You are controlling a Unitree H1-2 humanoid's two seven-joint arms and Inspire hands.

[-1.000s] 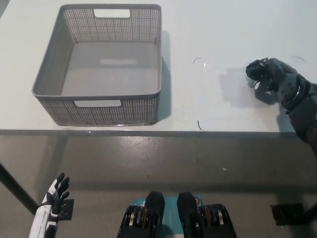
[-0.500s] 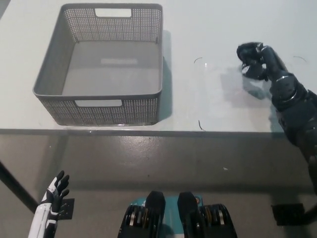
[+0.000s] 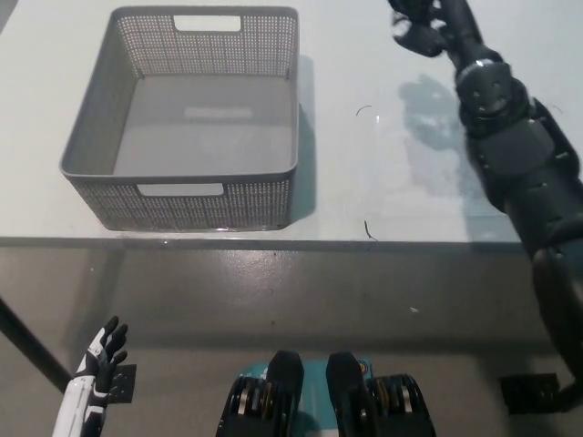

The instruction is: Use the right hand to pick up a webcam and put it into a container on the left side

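Head view, looking steeply down on a pale tabletop (image 3: 383, 191). The black right robot hand (image 3: 421, 23) is being held high at the upper right, at the top edge of the picture, with its arm reaching up from the lower right. The fingers are curled around something dark, but whether a webcam is being pinched there cannot be told, since hand and object are both black and partly cropped. No webcam is lying in view anywhere else on the tabletop, so it is judged to be either in that grasp or out of frame.

The grey basket (image 3: 182, 214), the container on the left side, is standing open and empty, well apart from the right robot hand. The white left robot hand (image 3: 102, 353) is hanging at the lower left, below the tabletop edge, fingers spread and holding nothing.

The step in hand is judged to be the carry, with the placing not yet done. If the webcam is being held, the next move calls for the hand to be brought leftward across the tabletop, over the basket's near right wall, lowered inside, and opened there.
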